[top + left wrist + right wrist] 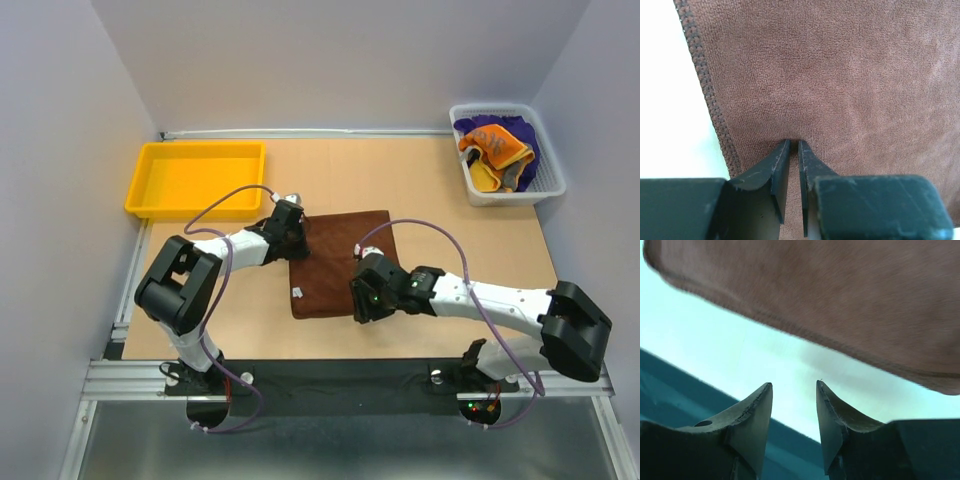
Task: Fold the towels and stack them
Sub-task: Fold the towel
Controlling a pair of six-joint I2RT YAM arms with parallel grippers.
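The brown towel point(340, 262) is being pinched by the left fingers point(771, 175); the right fingers point(752, 415) are being held apart, empty. Other towels point(492, 142), bunched in the basket point(515, 197), are yet to be folded.

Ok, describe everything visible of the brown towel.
The brown towel is plain dark terry with a stitched hem and a small white tag near its near-left corner. It lies flat on the table. The left end effector pinches it near the left edge; the right end effector, open, sits by its near edge, not gripping.
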